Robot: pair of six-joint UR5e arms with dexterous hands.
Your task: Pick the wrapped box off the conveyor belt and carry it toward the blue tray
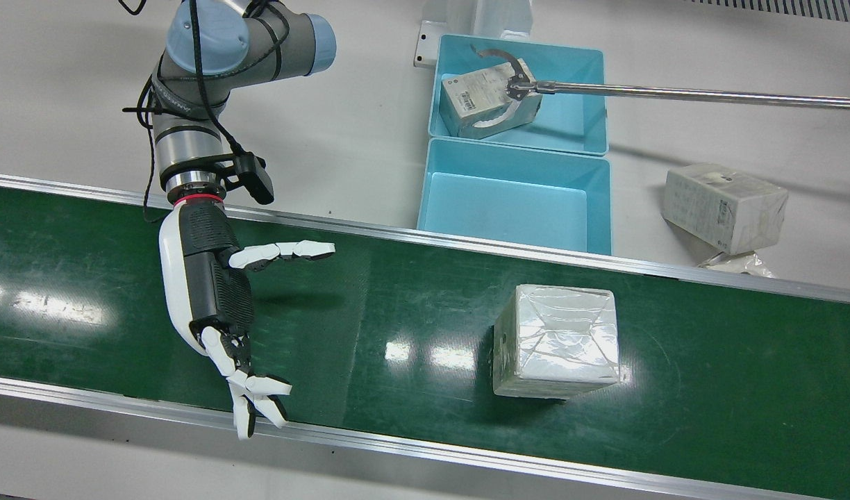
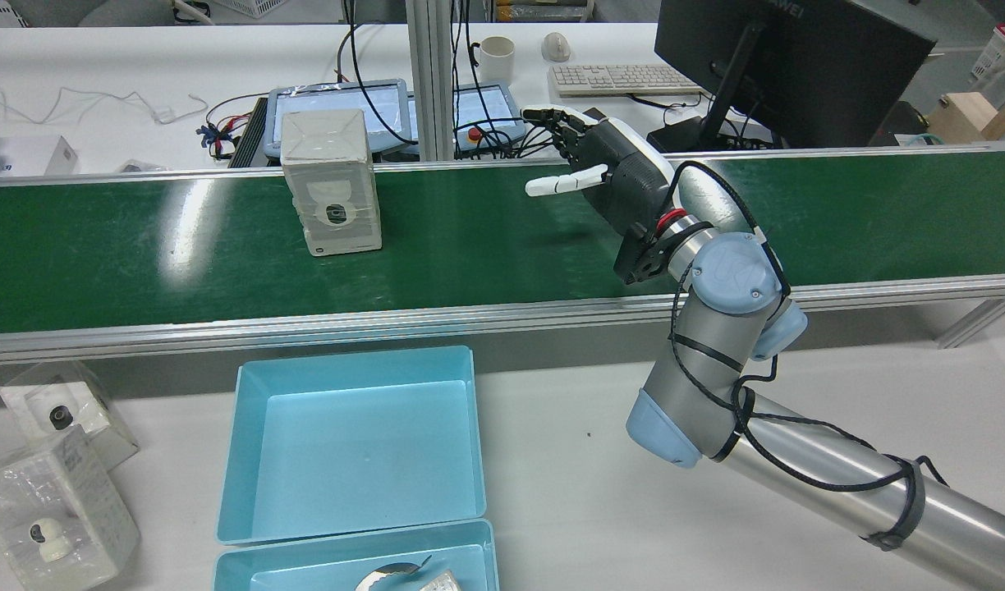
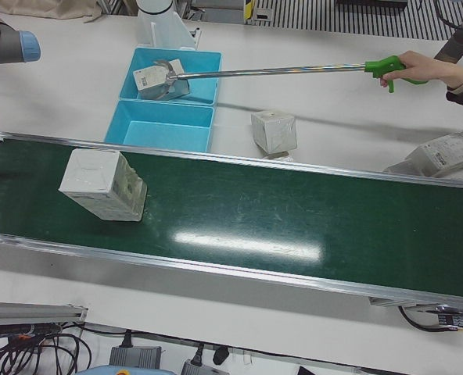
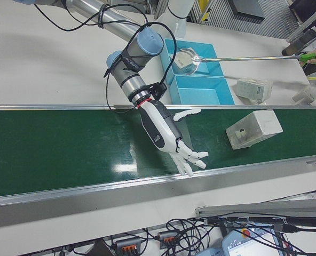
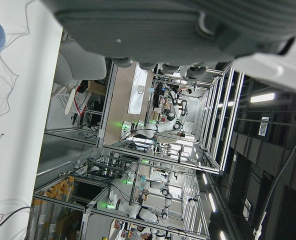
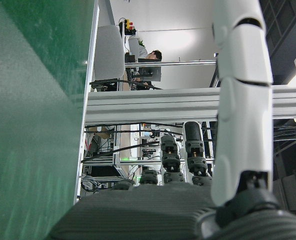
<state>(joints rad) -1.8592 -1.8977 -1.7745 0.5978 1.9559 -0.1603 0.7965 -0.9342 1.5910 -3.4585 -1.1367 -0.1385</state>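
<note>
Arms in view: two, the right arm (image 1: 210,69), reaching out over the belt; the left arm shows only in part, at the top right edge of the left-front view.
Right hand (image 1: 217,292): held above the conveyor belt (image 1: 397,305) with fingers (image 1: 258,399) spread and the thumb (image 1: 286,251) stuck out sideways; it grips nothing.
Left hand (image 5: 188,30): only a dark palm, fingertips and a blurred white thumb at the top of its own camera; how far its fingers are apart cannot be told.
Wrapped box (image 1: 555,342): one on the belt, standing on the green surface, well apart from the right hand and untouched.
Blue trays: two, edge to edge on the white table beside the belt; the near tray (image 1: 515,201) is bare inside, the far tray (image 1: 578,104) holds one wrapped package (image 1: 477,97).
Other packages: two more show in the front cameras, a boxed one (image 1: 723,207) just past the belt's rail and one (image 3: 443,155) farther off; the rear view shows two (image 2: 55,505) at the table's edge.
Reacher tool (image 1: 675,92): one long metal pole with a green handle (image 3: 392,66), held by a person's hand (image 3: 431,72); its claw sits around the package in the far tray.
Writing: a printed label shows on the trayed package, too small to read; part of a brand name on the monitor (image 2: 790,57) in the rear view is cut off.
</note>
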